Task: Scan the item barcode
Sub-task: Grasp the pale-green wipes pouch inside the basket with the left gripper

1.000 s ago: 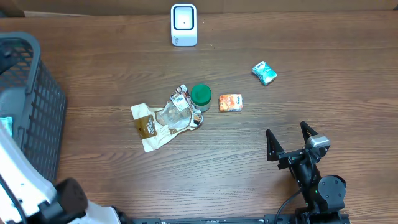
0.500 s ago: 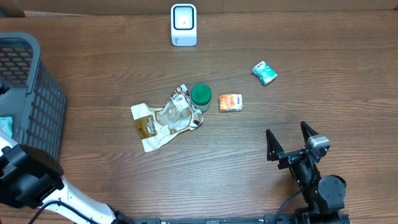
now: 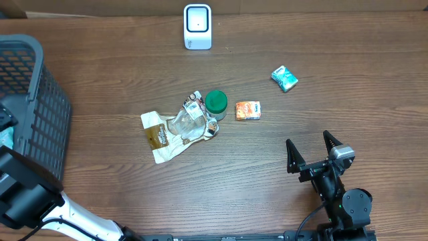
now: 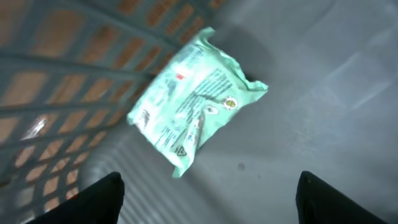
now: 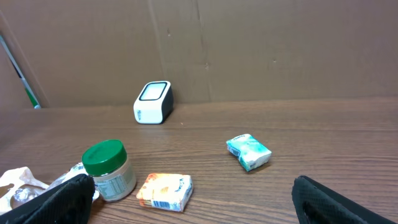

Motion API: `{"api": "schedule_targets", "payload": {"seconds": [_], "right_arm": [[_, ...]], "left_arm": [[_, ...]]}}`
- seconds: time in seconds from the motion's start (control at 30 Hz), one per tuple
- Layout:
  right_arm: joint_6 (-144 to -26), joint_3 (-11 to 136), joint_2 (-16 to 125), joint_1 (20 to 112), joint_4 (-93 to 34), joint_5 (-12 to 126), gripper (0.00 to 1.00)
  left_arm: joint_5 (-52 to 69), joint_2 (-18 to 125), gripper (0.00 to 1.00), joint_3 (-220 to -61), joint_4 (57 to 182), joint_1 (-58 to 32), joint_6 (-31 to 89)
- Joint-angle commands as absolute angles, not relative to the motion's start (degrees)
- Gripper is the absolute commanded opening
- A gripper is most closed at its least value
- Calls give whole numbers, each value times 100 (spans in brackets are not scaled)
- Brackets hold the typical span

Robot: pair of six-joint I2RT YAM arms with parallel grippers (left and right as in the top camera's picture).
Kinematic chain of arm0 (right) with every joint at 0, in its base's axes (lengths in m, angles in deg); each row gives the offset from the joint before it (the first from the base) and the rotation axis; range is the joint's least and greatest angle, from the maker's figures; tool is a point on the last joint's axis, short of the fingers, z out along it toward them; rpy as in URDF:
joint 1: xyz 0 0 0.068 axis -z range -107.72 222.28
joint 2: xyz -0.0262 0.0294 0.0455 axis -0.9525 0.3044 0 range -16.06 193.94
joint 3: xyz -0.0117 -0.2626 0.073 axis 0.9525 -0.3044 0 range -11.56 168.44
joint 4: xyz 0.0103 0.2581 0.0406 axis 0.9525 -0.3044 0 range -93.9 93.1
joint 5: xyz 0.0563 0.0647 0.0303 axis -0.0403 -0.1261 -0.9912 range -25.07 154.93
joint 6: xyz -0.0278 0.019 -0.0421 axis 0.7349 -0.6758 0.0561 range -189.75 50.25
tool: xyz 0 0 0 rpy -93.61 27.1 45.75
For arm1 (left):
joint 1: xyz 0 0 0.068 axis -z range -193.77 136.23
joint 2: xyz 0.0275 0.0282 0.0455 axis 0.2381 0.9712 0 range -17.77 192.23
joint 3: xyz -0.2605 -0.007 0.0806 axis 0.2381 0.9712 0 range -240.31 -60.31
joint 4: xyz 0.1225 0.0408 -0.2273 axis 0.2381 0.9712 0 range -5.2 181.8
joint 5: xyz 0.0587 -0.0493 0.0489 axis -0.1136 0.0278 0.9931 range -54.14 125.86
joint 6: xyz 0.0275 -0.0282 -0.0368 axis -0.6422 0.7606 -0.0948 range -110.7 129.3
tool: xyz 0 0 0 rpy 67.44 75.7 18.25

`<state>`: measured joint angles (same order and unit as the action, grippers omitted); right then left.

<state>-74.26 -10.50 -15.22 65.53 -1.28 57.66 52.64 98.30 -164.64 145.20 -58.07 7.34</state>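
Mint-green packet (image 4: 193, 102) lies flat on the grey floor of the basket (image 4: 74, 56), just ahead of the left pincer (image 4: 209, 183). The pincer's two fingers stand apart, one on each side. They do not touch the packet, and nothing is between them. I think the basket is a bin for things, so the packet can lie loose there with no one holding it. I cannot tell if its barcode has been read.

The right pincer (image 3: 308, 140) sits raised near the table edge. Its fingers are wide apart and hold nothing. It looks like it is waiting for its turn.

Ahead of it and to its left stand a jar with a green lid (image 3: 215, 102) and a small orange box (image 3: 247, 110), side by side with a gap between them. A crumpled bag (image 3: 170, 130) lies farther left, touching the jar. A teal pack (image 3: 284, 78) lies almost straight ahead, well apart from the rest. Most of these things are spread out, so I think a pincer can close on one without bumping the others.

The scanner (image 3: 197, 27) stands far ahead and to the left. Its window is turned up and toward the arms, so a barcode can be held in front of it. Nothing is near it now, so no scan is going on.
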Motion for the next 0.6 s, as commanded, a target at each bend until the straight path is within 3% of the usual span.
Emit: {"api": "schedule_targets", "payload": {"seconds": [0.0,0.57], "right_arm": [[-7437,-1109,-1590,6549,-108,5755,100],[-7437,-1109,-1590,6549,-108,5755,100]], "left_arm": [[5362,9823,74,-15922,13965,-5811,-42],[5399,9961,75,-14760,12197,-5925,-533]]}}
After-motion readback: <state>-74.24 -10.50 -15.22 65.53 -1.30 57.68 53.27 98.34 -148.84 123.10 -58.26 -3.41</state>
